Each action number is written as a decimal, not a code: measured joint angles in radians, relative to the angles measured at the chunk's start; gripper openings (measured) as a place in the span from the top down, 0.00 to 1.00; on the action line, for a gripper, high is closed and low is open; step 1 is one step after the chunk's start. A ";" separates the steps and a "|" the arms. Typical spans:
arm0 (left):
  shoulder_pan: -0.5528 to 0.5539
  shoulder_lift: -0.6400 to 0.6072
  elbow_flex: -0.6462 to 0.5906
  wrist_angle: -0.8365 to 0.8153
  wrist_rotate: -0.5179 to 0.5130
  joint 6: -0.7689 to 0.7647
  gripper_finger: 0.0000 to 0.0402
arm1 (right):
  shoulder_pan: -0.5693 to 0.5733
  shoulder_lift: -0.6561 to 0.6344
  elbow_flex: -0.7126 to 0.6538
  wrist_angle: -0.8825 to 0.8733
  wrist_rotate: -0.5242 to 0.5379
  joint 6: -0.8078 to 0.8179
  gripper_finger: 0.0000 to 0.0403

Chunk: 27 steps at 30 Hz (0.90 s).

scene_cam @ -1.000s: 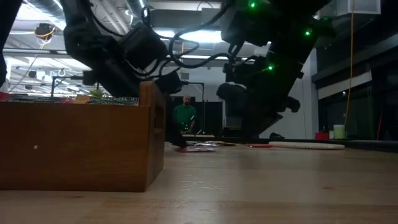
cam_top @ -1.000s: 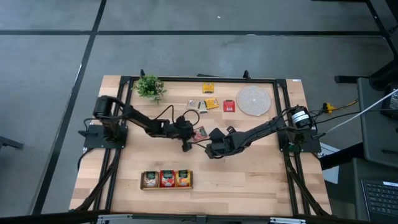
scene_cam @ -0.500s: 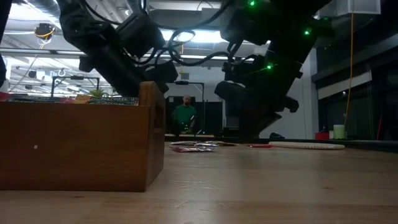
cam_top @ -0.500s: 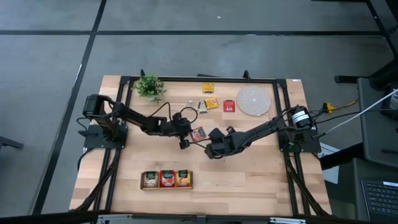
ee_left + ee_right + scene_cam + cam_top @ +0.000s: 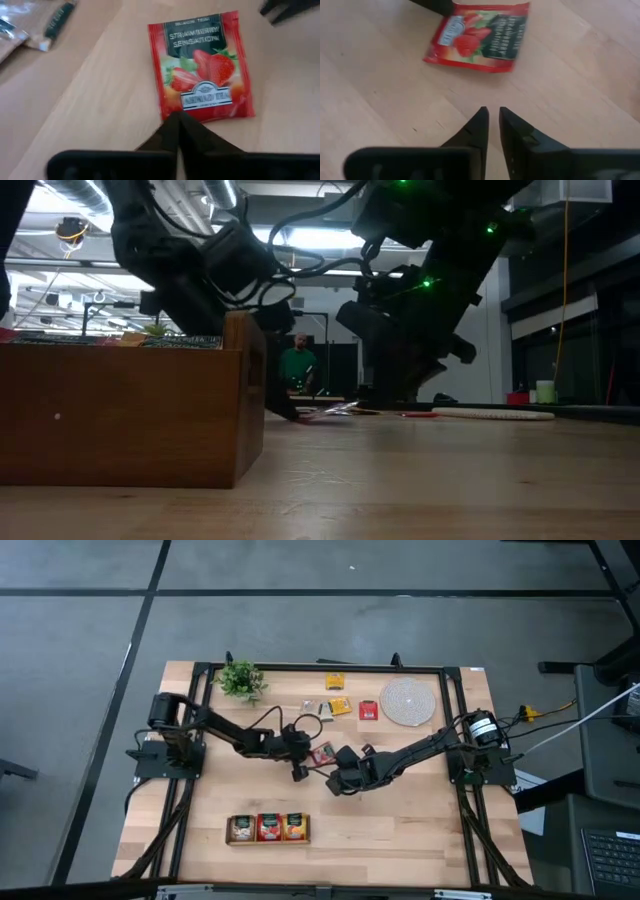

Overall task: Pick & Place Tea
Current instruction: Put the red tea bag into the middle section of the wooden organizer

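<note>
A red strawberry tea sachet lies on the wooden table's middle. It also shows in the left wrist view, the right wrist view and the low view. My left gripper is shut, and its tip is at the sachet's edge. My right gripper hovers on the sachet's other side, a short way off. Its fingers stand a narrow gap apart with nothing between them. My left gripper has its shut fingertips against the sachet's bottom edge, below the printed label. It comes slanting down from the table's left side. That end stays on the table, while the other end looks slightly raised in the low view.
A wooden tray with three compartments holding sachets sits near the front edge. Several loose sachets lie at the back beside a round woven mat. A small green plant stands at the back left.
My left gripper rose and drew back toward the table's left, then came down again to the sachet's edge. The sachet lay flat before. Now the end away from my left gripper is tipped up a little.
</note>
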 joint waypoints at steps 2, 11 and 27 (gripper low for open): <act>0.005 0.017 0.002 0.013 0.002 -0.020 0.99 | 0.000 0.000 0.000 0.000 0.000 0.020 0.85; 0.008 0.032 -0.006 0.098 0.043 -0.001 0.99 | -0.010 0.000 0.000 0.050 0.000 0.048 0.71; 0.004 0.033 -0.007 0.102 0.056 0.001 1.00 | -0.098 0.019 0.000 0.095 -0.015 0.022 0.53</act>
